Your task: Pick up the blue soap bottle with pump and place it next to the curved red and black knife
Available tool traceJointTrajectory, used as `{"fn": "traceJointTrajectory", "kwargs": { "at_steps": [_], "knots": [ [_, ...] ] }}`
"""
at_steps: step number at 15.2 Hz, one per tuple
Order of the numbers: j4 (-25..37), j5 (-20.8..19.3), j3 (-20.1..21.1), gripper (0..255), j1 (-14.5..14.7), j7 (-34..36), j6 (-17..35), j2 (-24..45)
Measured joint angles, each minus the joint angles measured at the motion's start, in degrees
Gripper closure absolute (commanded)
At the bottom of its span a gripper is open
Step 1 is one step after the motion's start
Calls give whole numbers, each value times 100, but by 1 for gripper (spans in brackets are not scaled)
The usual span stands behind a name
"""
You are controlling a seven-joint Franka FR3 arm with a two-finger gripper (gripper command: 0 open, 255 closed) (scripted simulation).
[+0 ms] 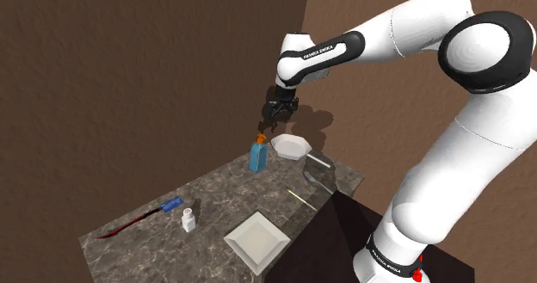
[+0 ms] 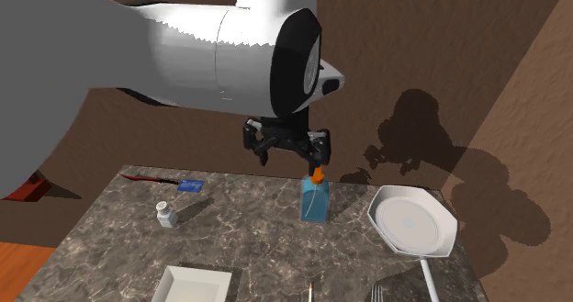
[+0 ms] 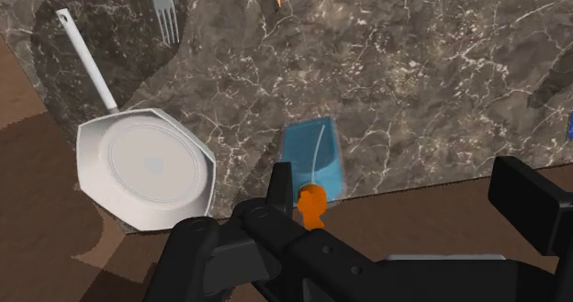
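A blue soap bottle (image 1: 256, 157) (image 2: 315, 200) (image 3: 313, 153) with an orange pump (image 3: 312, 205) stands upright near the far edge of the dark marble table (image 1: 215, 204). My gripper (image 1: 274, 118) (image 2: 289, 153) (image 3: 404, 188) hangs open just above it, holding nothing. In the wrist view the pump sits close beside one finger (image 3: 280, 186), and the other finger (image 3: 531, 199) is far off. The curved knife (image 1: 125, 225) (image 2: 149, 176), red blade and black handle, lies at the table's far end from the bottle.
A small blue item (image 1: 172, 204) (image 2: 191, 184) lies at the knife's handle end, with a white shaker (image 1: 188, 220) (image 2: 166, 215) nearby. A white pan (image 1: 290, 145) (image 2: 411, 220) (image 3: 147, 167) sits beside the bottle. Also here: a white square plate (image 1: 256, 241) (image 2: 196, 285), a fork (image 3: 163, 14) and a thin stick (image 1: 301, 197).
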Motion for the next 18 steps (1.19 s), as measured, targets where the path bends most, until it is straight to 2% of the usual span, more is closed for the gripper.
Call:
{"fn": "traceJointTrajectory", "kwargs": {
  "at_steps": [6, 12, 16, 18],
  "knots": [
    [708, 213, -116, 0, -90, -261, 503, 1288],
    [1786, 454, -104, 0, -224, -428, 697, 2650],
    [2705, 590, -74, 0, -379, -544, 652, 3576],
    [2831, 627, -59, 0, -422, -575, 757, 3822]
  ]
}}
